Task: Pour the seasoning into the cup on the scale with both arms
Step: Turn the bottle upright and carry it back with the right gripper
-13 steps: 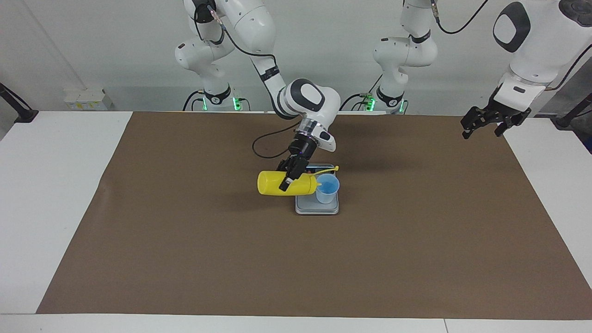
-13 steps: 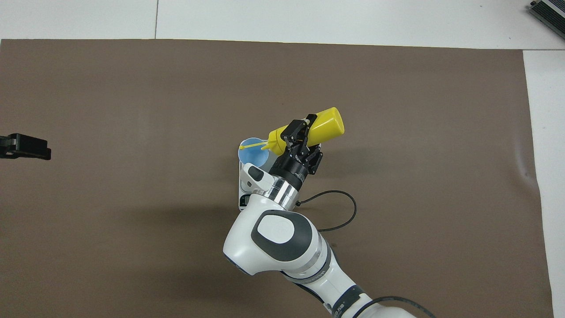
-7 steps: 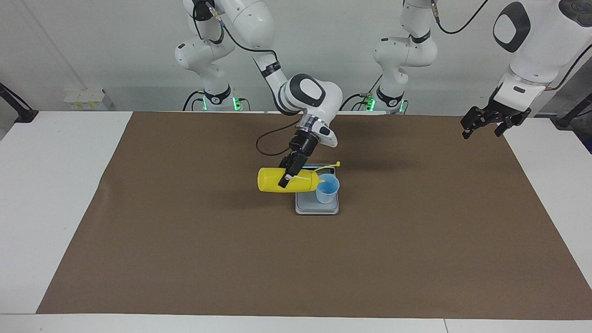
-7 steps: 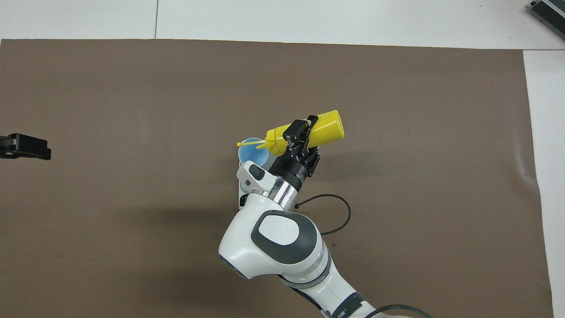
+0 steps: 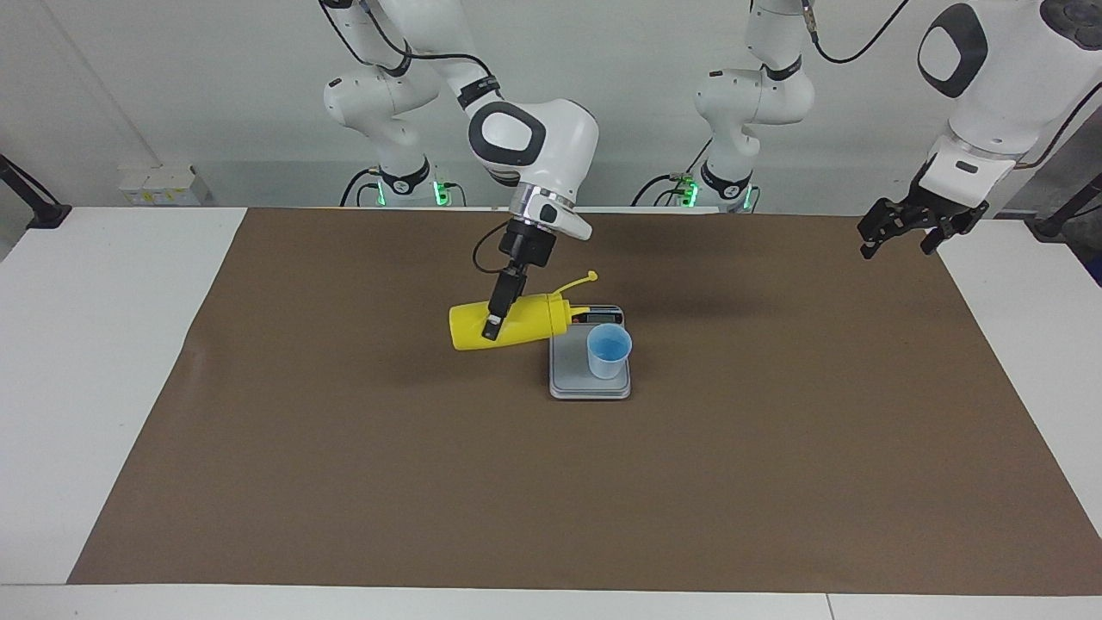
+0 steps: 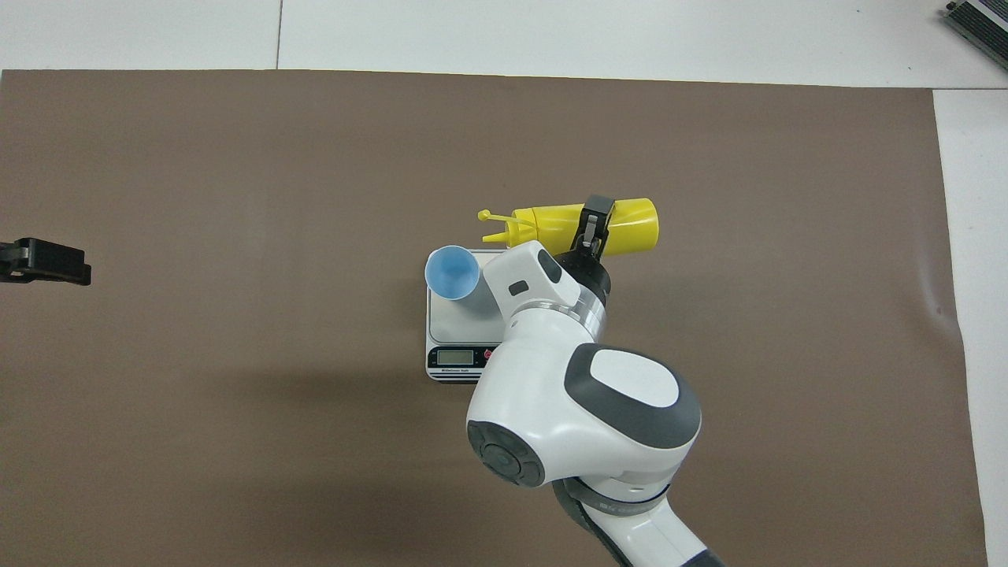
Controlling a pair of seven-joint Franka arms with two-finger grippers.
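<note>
The yellow seasoning bottle [image 5: 529,319] [image 6: 630,223] hangs almost level in the air, with my right gripper [image 5: 492,329] [image 6: 592,228] shut around its middle. Its nozzle tilts slightly upward and points toward the left arm's end. The open cap strap [image 5: 577,280] sticks up from the nozzle. The bottle is over the mat beside the scale [image 5: 572,372] [image 6: 455,319], toward the right arm's end. The light blue cup [image 5: 609,349] [image 6: 451,272] stands upright on the scale, apart from the nozzle. My left gripper [image 5: 897,250] [image 6: 47,262] waits open over the mat's edge at the left arm's end.
A brown mat [image 5: 344,482] covers most of the white table [image 5: 86,344]. A black cable [image 5: 482,258] loops from the right wrist. A small white box [image 5: 155,183] sits at the table's corner by the right arm's base. A dark device [image 6: 980,20] lies at the table's corner farthest from the robots.
The right arm has risen and swung the bottle away from the cup toward the right arm's end. The nozzle has left the cup's rim and tipped up. The left arm has not moved.
</note>
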